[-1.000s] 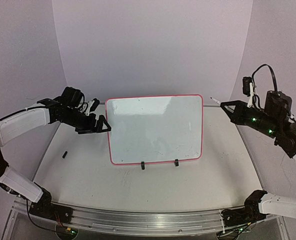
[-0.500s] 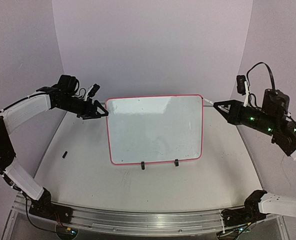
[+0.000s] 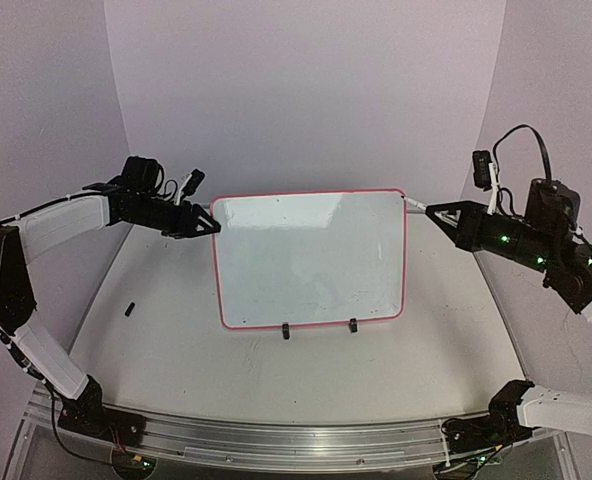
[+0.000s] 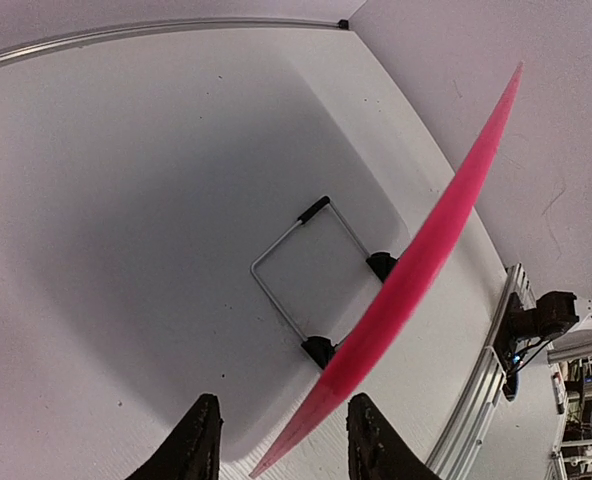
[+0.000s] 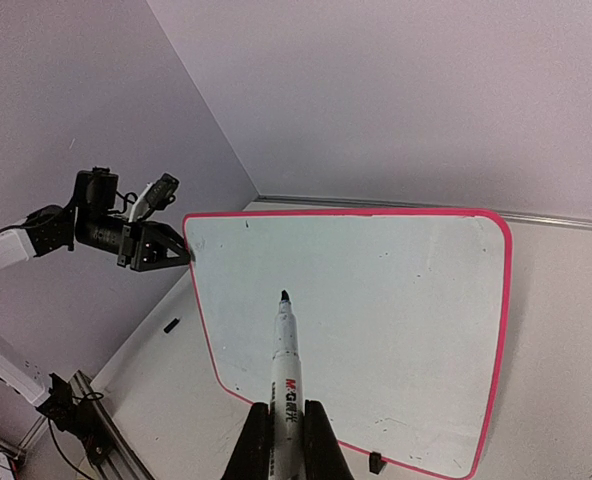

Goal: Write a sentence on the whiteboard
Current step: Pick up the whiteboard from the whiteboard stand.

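Note:
The whiteboard (image 3: pixel 311 260) stands upright on its clip feet mid-table, white with a red-pink rim. Its face (image 5: pixel 376 330) is bare, and no sentence shows on it. My left gripper (image 3: pixel 213 226) is at the board's top left corner. In the left wrist view its open jaws (image 4: pixel 284 402) straddle the red rim (image 4: pixel 446 220), with a gap on each side. My right gripper (image 3: pixel 433 211) hovers by the top right corner, shut (image 5: pixel 287 408) on a white marker (image 5: pixel 285 350). The marker's uncapped tip points at the board without touching it.
A small black cap-like piece (image 3: pixel 130 309) lies on the table left of the board. Two black clip feet (image 3: pixel 286 331) and a wire stand (image 4: pixel 296 250) hold the board up. An aluminium rail (image 3: pixel 276 440) runs along the near edge. Walls close in on three sides.
My left gripper rose from beside the board's left edge to its top left corner, and its jaws narrowed around the rim. The right gripper moved its marker closer to the top right corner, then held still.

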